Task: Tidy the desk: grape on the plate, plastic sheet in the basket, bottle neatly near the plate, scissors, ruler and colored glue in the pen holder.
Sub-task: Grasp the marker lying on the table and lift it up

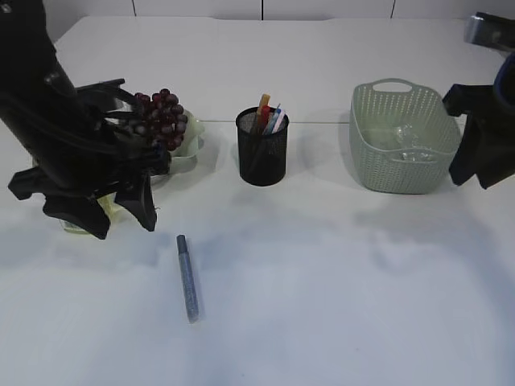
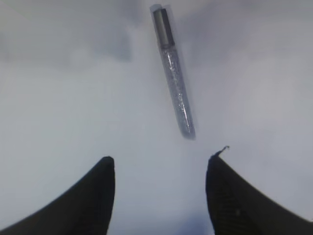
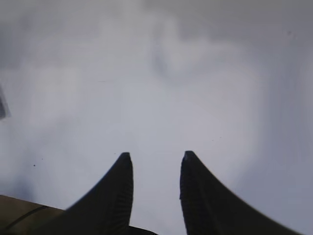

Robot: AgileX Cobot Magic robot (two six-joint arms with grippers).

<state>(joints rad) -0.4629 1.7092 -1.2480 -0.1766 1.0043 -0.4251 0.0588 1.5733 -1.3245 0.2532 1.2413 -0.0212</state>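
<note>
Exterior: left gripper (image 1: 125, 217) spread, empty, at nine o'clock; glitter glue pen (image 1: 187, 278) flat on open table at six, clear of mesh pen holder (image 1: 262, 153).
Left wrist: pen (image 2: 174, 73) at twelve, untouched.
Right wrist: right gripper (image 3: 155, 164) parted, empty, over bare table.

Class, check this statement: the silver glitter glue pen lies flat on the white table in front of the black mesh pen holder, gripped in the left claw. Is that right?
Not quite. The silver glitter glue pen does lie flat on the white table in front of the black mesh pen holder, but the left claw is open and apart from it, holding nothing, as the left wrist view shows.
</note>
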